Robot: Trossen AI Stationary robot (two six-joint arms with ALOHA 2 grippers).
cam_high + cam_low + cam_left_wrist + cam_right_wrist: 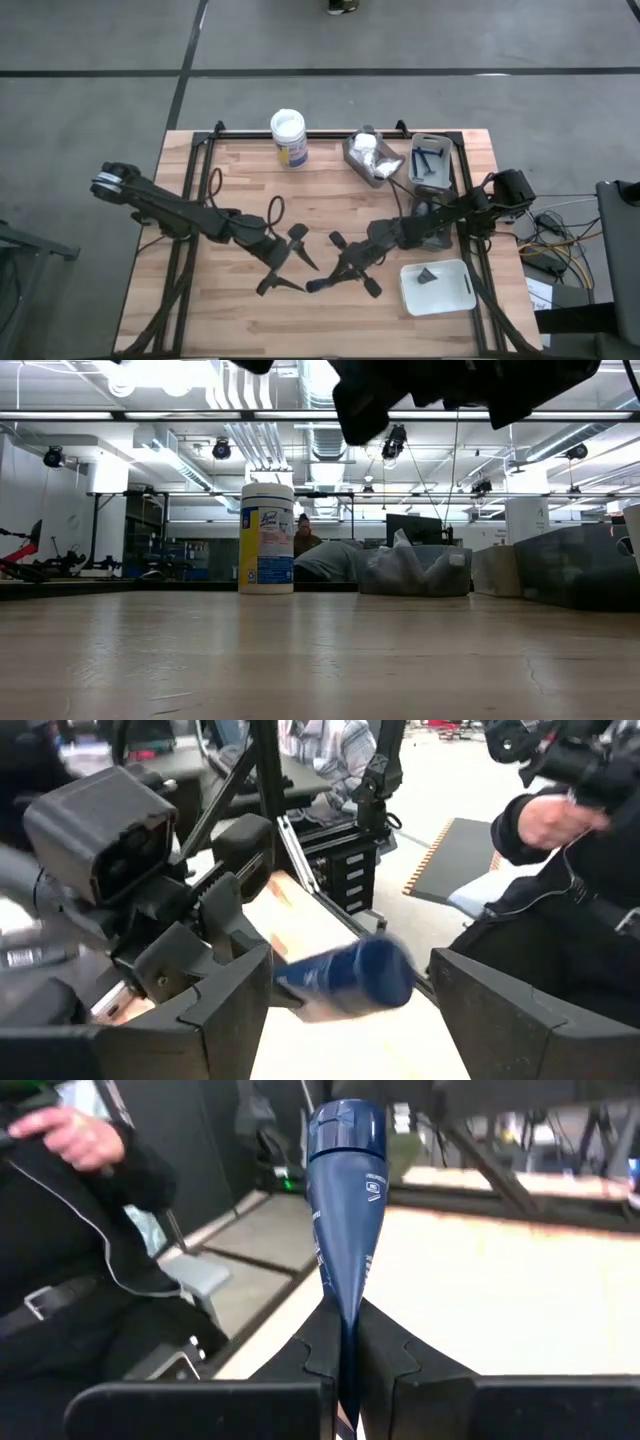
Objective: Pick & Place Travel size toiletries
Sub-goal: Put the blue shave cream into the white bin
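A blue travel-size tube hangs in the air over the table's middle near part, with my right gripper shut on it. In the right wrist view the tube juts out from my right gripper, cap end away. My left gripper faces it from the table's left, open. In the left wrist view its fingers stand wide on either side of the tube's cap end, apart from it. More toiletries lie in the trays at the right. My right gripper pinches the tube's flattened crimped end between its two fingers. The fingers come nearly level from the table's right and lie along the tube. The tube sticks straight out beyond them toward my left gripper, lifted clear of the table.
A white-lidded jar stands at the far edge. A grey tray with white packets and a grey tray with blue sticks sit at the far right. A white tray at the near right holds a dark item. A person sits beyond the table.
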